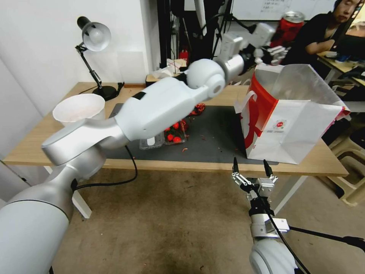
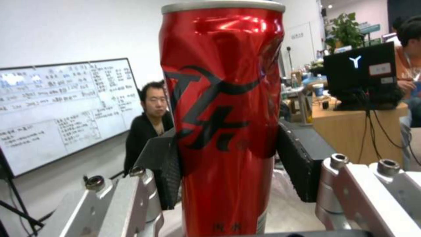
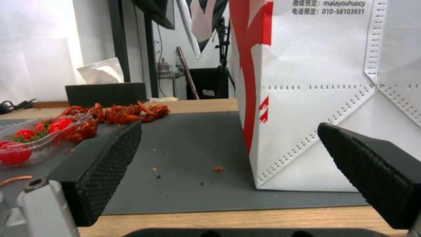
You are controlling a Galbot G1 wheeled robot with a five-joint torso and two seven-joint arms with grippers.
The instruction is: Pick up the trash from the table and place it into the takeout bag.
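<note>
- Trash on the table (image 1: 38, 146) lies mostly on the dark grey mat (image 1: 213, 140); going from the left side, a white bowl (image 1: 79, 108) stands near the left end of the tabletop, beside the base of a black desk lamp (image 1: 94, 38).
- Next, on the mat, a clear plastic tray (image 1: 167, 139) holds small red fruits, and red shell leftovers (image 3: 118, 113) lie just behind it; a few red crumbs are scattered on the mat nearby.
- A tissue box (image 1: 161, 76) stands at the far edge of the table, behind the left arm.
- The left arm reaches across the table, and the left gripper (image 1: 274, 51) is raised above the far left corner of the open takeout bag (image 1: 292, 129).
- The left gripper holds the red soda can (image 2: 221, 115) upright, with its black pads (image 2: 302, 161) pressed on both sides of the dented can body; the can is in the air, not inside the bag.
- The takeout bag stands upright on the right part of the mat, its top open, with red side panel facing the mat.
- The right gripper (image 1: 251, 167) is low in front of the near table edge, just before the bag, with its fingers spread apart and nothing between them.
</note>
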